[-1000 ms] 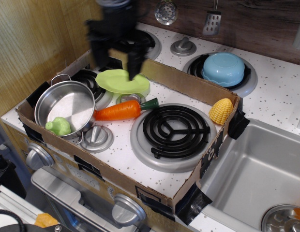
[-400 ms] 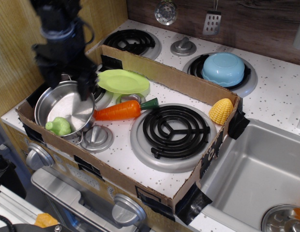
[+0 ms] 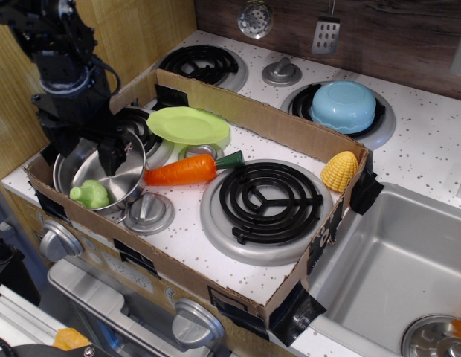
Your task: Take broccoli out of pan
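Observation:
The pale lime-green broccoli [image 3: 91,194] lies at the front of the shiny steel pan [image 3: 129,182], which sits at the left end of the cardboard tray. My black gripper [image 3: 83,151] hangs over the pan's back half, just above and behind the broccoli. Its fingers [image 3: 109,158] are spread apart and hold nothing. The arm hides the pan's back rim and handle.
An orange carrot [image 3: 183,170] lies right of the pan. A flat light-green plate [image 3: 187,124] stands behind it and yellow corn [image 3: 340,171] is at the tray's right end. The cardboard wall [image 3: 259,116] rings the stove. A light-blue bowl [image 3: 343,105] sits beyond it, and a sink [image 3: 387,268] is at the right.
My gripper has swung from the back of the tray near the plate leftward and down to a spot over the pan. The broccoli has not moved.

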You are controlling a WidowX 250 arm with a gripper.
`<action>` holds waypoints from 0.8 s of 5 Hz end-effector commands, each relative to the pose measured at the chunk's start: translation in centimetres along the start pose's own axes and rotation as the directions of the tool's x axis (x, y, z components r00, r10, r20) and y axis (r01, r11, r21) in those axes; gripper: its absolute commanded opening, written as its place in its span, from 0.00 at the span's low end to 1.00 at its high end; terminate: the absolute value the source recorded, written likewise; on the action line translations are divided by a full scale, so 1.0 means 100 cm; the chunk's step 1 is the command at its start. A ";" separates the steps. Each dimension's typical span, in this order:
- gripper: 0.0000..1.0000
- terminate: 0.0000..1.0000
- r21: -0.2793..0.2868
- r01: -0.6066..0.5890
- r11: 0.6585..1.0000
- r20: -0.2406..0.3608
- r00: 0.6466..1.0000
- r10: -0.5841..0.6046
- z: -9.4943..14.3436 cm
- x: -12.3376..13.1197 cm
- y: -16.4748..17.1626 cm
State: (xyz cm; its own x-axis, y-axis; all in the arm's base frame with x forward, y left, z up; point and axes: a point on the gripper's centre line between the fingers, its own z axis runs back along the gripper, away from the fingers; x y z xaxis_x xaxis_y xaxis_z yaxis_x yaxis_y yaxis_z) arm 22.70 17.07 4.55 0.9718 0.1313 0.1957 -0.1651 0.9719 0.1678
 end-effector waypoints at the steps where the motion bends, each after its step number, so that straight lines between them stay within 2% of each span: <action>1: 1.00 0.00 -0.020 -0.023 1.000 0.001 1.000 0.023 -0.009 -0.008 -0.002; 3: 1.00 0.00 -0.084 -0.059 0.995 -0.033 0.998 0.056 -0.026 -0.016 -0.011; 4: 1.00 0.00 -0.093 -0.069 0.993 -0.040 0.997 0.066 -0.029 -0.019 -0.013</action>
State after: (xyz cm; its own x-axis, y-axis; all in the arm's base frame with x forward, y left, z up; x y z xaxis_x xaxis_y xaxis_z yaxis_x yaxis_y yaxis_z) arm 21.60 16.01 0.82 0.9675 0.1990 0.1562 -0.2098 0.9761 0.0558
